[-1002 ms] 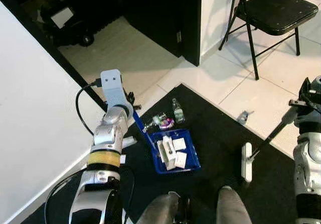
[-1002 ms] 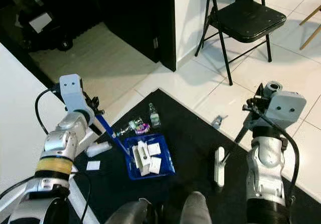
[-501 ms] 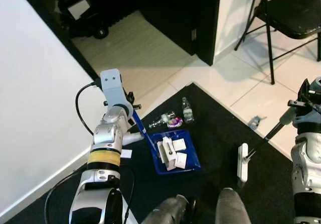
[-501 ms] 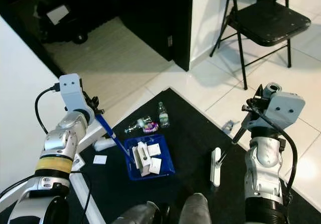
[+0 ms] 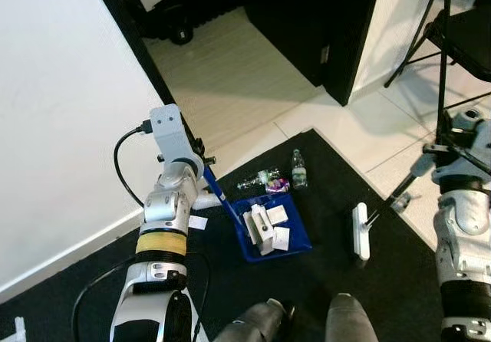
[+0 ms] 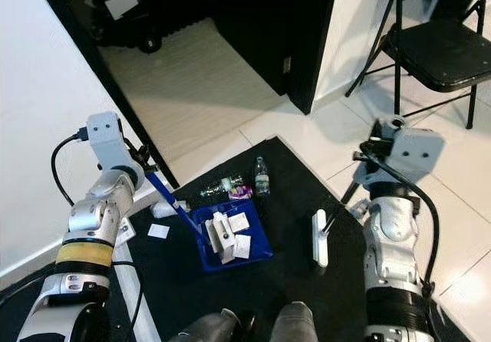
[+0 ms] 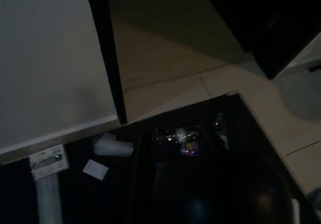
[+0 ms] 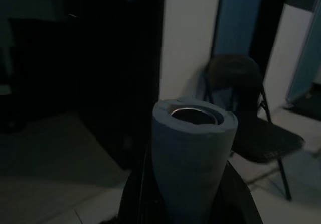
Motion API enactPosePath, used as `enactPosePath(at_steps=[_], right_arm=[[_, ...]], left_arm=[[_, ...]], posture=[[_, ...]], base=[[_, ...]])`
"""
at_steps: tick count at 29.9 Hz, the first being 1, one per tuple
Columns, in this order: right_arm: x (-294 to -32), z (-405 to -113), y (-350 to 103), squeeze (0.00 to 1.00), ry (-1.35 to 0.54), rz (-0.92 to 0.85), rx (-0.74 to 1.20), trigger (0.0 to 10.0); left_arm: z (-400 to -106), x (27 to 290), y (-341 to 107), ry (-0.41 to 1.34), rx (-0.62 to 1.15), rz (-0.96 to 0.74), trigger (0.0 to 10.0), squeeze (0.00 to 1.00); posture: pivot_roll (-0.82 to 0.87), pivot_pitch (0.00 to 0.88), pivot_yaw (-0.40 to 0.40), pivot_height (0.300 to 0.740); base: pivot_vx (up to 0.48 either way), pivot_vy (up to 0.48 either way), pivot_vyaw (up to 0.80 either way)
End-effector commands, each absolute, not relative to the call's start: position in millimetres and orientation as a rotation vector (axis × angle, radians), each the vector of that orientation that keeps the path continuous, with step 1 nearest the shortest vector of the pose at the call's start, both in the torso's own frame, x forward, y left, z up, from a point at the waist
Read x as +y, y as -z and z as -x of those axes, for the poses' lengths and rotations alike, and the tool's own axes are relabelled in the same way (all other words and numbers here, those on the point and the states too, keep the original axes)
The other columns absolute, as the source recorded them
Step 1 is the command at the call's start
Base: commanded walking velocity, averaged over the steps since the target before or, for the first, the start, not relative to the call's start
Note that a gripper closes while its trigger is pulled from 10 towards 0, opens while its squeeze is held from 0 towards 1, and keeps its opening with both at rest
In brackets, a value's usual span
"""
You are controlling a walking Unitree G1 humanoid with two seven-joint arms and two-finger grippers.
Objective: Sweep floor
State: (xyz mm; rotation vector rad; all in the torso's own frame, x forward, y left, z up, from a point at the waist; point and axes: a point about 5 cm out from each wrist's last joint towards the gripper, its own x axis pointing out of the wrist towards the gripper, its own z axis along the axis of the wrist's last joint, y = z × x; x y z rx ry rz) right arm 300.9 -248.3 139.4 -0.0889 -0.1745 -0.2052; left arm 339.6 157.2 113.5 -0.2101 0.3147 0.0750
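Left gripper (image 6: 146, 175) is clamped on the blue dustpan handle (image 6: 175, 206), up by the white wall (image 5: 61, 112). The blue dustpan (image 6: 230, 238) sits on the black mat (image 5: 322, 235), loaded with white boxes and paper scraps (image 6: 229, 231). Just beyond its far edge lie two clear plastic bottles, both on their sides, with a small purple wrapper (image 5: 278, 183) between them.

Right gripper (image 6: 367, 175) holds the broom pole; the right wrist view shows the grey foam grip end (image 8: 189, 158) wedged between the fingers. The pole (image 5: 395, 196) slants down to the white broom head (image 5: 359, 231), which rests on the mat to the right of the dustpan, well apart from it.

A white scrap (image 6: 159, 231) lies on the mat near the wall. The left wrist view is dark; it probably shows the bottles (image 7: 185, 133). A black folding chair (image 6: 441, 47) stands on the white tile.
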Motion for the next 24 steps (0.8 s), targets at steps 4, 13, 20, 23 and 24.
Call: enactPosePath(at_steps=[4,13,20,23,24], right_arm=[[-236,-309,-141,0.00,0.152,0.090,-0.178,10.0],[-229,-315,-142,0.00,0.118,0.086,-0.179,10.0],[-232,-312,-139,0.00,0.143,0.088,-0.180,10.0],[-233,-310,-139,0.00,0.151,0.084,-0.185,10.0],[-233,-309,-138,0.00,0.156,0.081,-0.187,10.0]], left_arm=[[-337,157,-128,-0.093,0.229,0.246,10.0,0.00],[-332,153,-130,-0.093,0.216,0.251,10.0,0.00],[-335,152,-131,-0.078,0.217,0.234,10.0,0.00],[-337,150,-133,-0.064,0.215,0.227,10.0,0.00],[-339,148,-134,-0.055,0.214,0.223,10.0,0.00]], posture=[[-0.15,0.093,-0.010,0.740],[-0.15,0.095,-0.010,0.740],[-0.15,0.092,0.006,0.740],[-0.16,0.088,0.023,0.740],[-0.17,0.087,0.029,0.740]], base=[[0.000,0.000,0.77],[0.000,0.000,0.77],[0.000,0.000,0.78],[0.000,0.000,0.78],[0.000,0.000,0.78]])
